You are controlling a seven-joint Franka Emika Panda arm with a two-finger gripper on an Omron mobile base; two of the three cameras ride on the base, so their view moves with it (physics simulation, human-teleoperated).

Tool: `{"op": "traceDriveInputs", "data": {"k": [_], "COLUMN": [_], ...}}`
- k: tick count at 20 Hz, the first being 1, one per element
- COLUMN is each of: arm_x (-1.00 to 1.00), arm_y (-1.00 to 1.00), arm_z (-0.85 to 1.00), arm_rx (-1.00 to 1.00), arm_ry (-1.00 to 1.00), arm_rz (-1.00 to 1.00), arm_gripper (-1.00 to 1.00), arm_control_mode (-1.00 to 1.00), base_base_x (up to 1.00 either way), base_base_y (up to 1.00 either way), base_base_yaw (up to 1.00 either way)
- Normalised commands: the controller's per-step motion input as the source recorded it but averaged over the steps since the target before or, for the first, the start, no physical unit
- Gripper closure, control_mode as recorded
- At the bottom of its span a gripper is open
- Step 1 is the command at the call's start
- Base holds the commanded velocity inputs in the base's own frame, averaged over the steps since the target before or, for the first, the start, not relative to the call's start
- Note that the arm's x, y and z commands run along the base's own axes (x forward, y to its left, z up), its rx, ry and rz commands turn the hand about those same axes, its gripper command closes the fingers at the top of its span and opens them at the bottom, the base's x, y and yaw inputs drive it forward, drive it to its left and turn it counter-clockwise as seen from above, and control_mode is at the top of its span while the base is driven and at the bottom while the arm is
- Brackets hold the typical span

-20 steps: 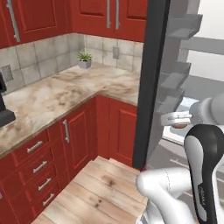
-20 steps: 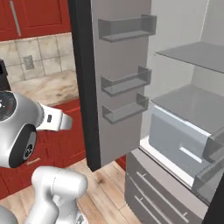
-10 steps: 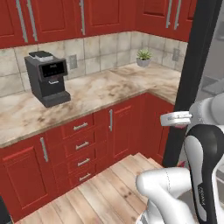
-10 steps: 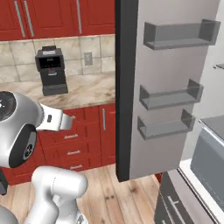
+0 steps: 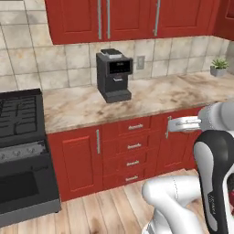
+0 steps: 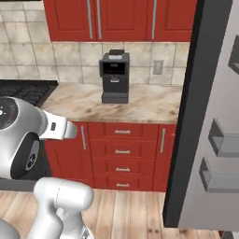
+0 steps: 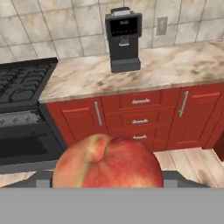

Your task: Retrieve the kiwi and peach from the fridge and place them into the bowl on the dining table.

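Note:
The peach (image 7: 109, 164), pinkish-red with a yellow patch, sits large and close at the bottom of the hand view, with my gripper (image 7: 109, 179) shut on it; the fruit hides the fingertips. In the left base view the gripper (image 5: 176, 124) sticks out to the left at drawer height in front of the red cabinets, and the right base view has the gripper (image 6: 70, 131) pointing right. The open fridge door (image 6: 210, 116), grey with door shelves, stands at the right edge. The kiwi, the bowl and the dining table are out of view.
A black coffee machine (image 5: 114, 75) stands on the marble counter (image 5: 151, 98) over red drawers (image 5: 133, 146). A black stove (image 5: 20, 137) adjoins the counter's left end. A small potted plant (image 5: 218, 67) is at the far right. Wood floor (image 5: 109, 205) lies ahead.
The whole picture has swung left: the base turned away from the fridge interior, bringing the coffee machine and then the stove into view. The peach stays in the gripper.

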Motion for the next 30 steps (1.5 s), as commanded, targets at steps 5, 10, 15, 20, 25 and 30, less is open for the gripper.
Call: {"op": "traceDriveInputs", "data": {"k": [5, 10, 15, 20, 25, 30], "arm_x": [0.00, 0.00, 0.00, 0.00, 0.00, 0.00], "arm_y": [0.00, 0.00, 0.00, 0.00, 0.00, 0.00], "arm_z": [0.00, 0.00, 0.00, 0.00, 0.00, 0.00], "arm_rx": [0.00, 0.00, 0.00, 0.00, 0.00, 0.00], "arm_ry": [0.00, 0.00, 0.00, 0.00, 0.00, 0.00], "arm_rz": [0.00, 0.00, 0.00, 0.00, 0.00, 0.00], "arm_gripper": [1.00, 1.00, 1.00, 1.00, 1.00, 1.00], "arm_control_mode": [1.00, 1.00, 1.00, 1.00, 1.00, 1.00], "base_base_x": [0.14, 0.05, 0.26, 0.50, 0.61, 0.73], "base_base_y": [0.51, 0.57, 0.60, 0.65, 0.64, 0.62], "base_base_yaw": [0.56, 0.57, 0.57, 0.56, 0.56, 0.58]}}
